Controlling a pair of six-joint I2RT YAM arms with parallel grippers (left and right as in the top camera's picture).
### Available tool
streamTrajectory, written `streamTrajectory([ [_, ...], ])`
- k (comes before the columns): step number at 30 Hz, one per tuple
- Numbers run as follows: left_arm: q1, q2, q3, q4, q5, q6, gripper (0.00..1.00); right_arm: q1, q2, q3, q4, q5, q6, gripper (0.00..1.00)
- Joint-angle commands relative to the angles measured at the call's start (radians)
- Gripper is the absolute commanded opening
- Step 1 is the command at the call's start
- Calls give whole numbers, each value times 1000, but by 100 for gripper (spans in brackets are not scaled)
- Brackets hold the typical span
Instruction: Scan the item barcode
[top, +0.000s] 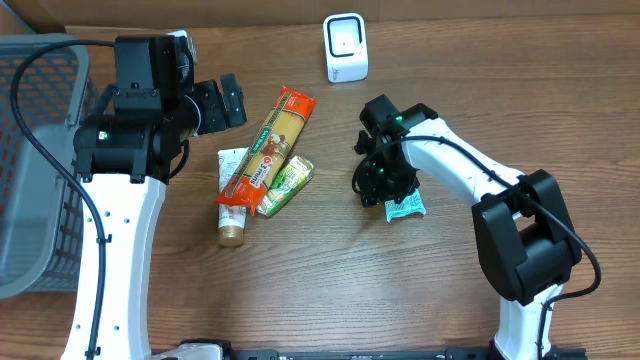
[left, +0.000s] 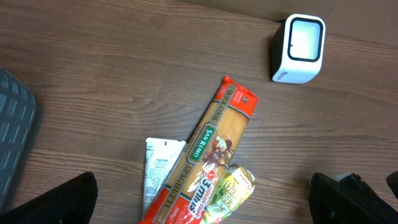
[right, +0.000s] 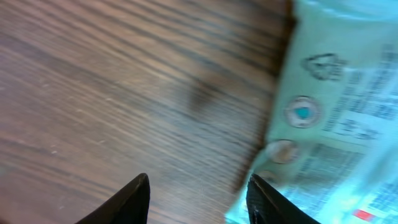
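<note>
The right gripper (right: 198, 194) is hanging low over the table (top: 330, 290). Its jaws are standing about halfway apart and clamping nothing. Wood grain is showing between them, and one finger (right: 268, 200) is sitting at the edge of the pale teal packet (top: 406, 208); whether it is touching I cannot tell. The packet is lying flat at about 3 o'clock from the table's middle, printed side up, partly hiding under the gripper in the overhead view. The white scanner (top: 346, 47) is standing at 12 o'clock, well apart from the packet. The left gripper (top: 236, 100) is hovering at 10 o'clock with its jaws spread wide and empty. At 4 o'clock from it the spaghetti (top: 268, 145) is lying aslant, with a tube (top: 232, 195) and a green pouch (top: 286, 185) touching it on either side. A grey basket (top: 30, 150) is sitting at the far 9 o'clock edge.
</note>
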Motion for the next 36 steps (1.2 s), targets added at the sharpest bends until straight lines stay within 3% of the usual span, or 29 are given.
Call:
streamTrajectory([
  [1, -2, 0, 9, 1, -13, -13, 100, -13, -23, -6, -9, 71, 22, 51],
  [7, -2, 0, 9, 1, -13, -13, 100, -43, -23, -6, -58, 248, 73, 52],
  [14, -2, 0, 9, 1, -13, -13, 100, -121, -23, -6, -66, 268, 158, 51],
  [18, -2, 0, 9, 1, -13, -13, 100, -170, -23, -6, -80, 93, 172, 45],
  [22, -2, 0, 9, 1, -13, -13, 100, -178, -23, -8, -84, -56, 67, 50],
  [31, -2, 0, 9, 1, -13, -13, 99, -189, -23, -154, -15, 19, 31, 54],
  [33, -2, 0, 9, 1, -13, -13, 100, -198, -23, -159, -4, 15, 31, 52],
  [36, -2, 0, 9, 1, -13, -13, 100, -203, -23, -159, 3, 21, 29, 29],
])
